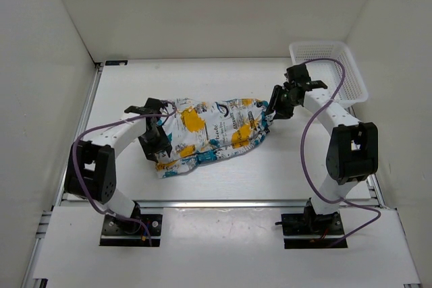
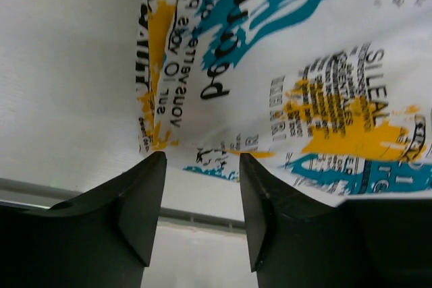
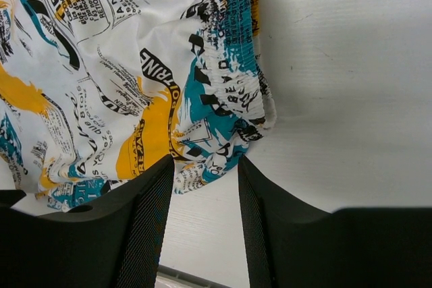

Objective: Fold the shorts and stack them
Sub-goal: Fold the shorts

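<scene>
White soft fabric shorts [image 1: 212, 133], printed with yellow-orange, teal-blue and black patches, lie rumpled on the middle of the white table [image 1: 304, 166], running left to right with the gathered band at the right end. At the left end the left gripper [image 2: 201, 160] has its fingers spread, the cloth edge just beyond the tips and nothing between them. The right gripper [image 3: 206, 163] is likewise spread at the band's corner, pinching nothing. The step looks like taking hold for a fold. Each gripper should bite both layers well inside the edge, then both should lift level together so the cloth neither slips nor bunches. A white plastic lattice basket [image 1: 354, 75] stands well apart, far right.
</scene>
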